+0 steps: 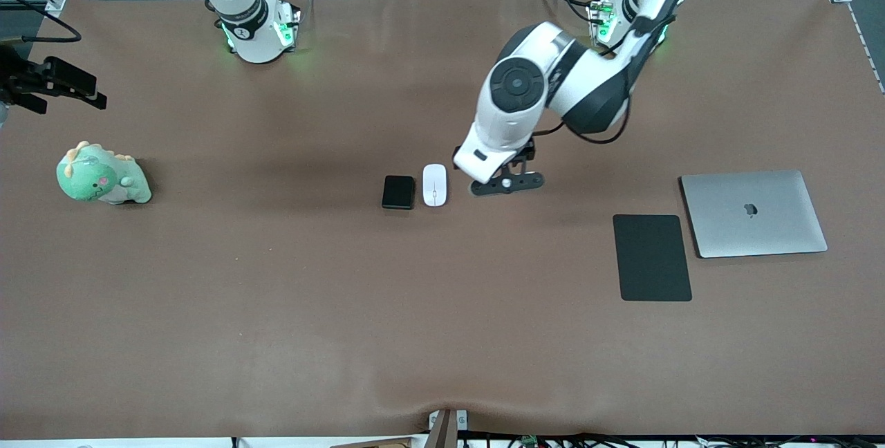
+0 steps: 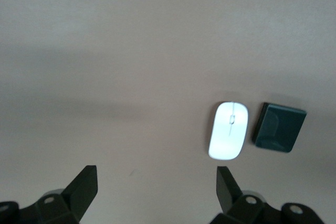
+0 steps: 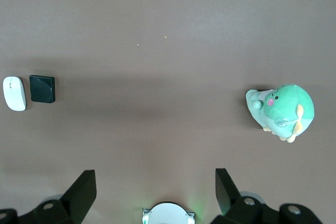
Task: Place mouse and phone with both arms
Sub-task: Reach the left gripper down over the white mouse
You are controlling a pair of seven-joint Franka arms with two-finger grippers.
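The white mouse [image 1: 434, 184] and the black phone [image 1: 398, 192] lie side by side mid-table, the mouse toward the left arm's end. My left gripper [image 1: 499, 178] hangs over bare table just beside the mouse, toward the left arm's end. In the left wrist view the gripper [image 2: 156, 182] is open and empty, with the mouse [image 2: 228, 130] and phone [image 2: 279, 127] off to one side. My right arm waits raised; its gripper [image 3: 155, 187] is open and empty. Its wrist view shows the mouse [image 3: 14, 93] and phone [image 3: 42, 88] far off.
A flat black mouse pad [image 1: 652, 257] and a closed silver laptop [image 1: 753, 213] lie toward the left arm's end. A green plush dinosaur [image 1: 102, 175] sits toward the right arm's end and also shows in the right wrist view [image 3: 281, 111]. My right gripper [image 1: 52, 81] juts in above it.
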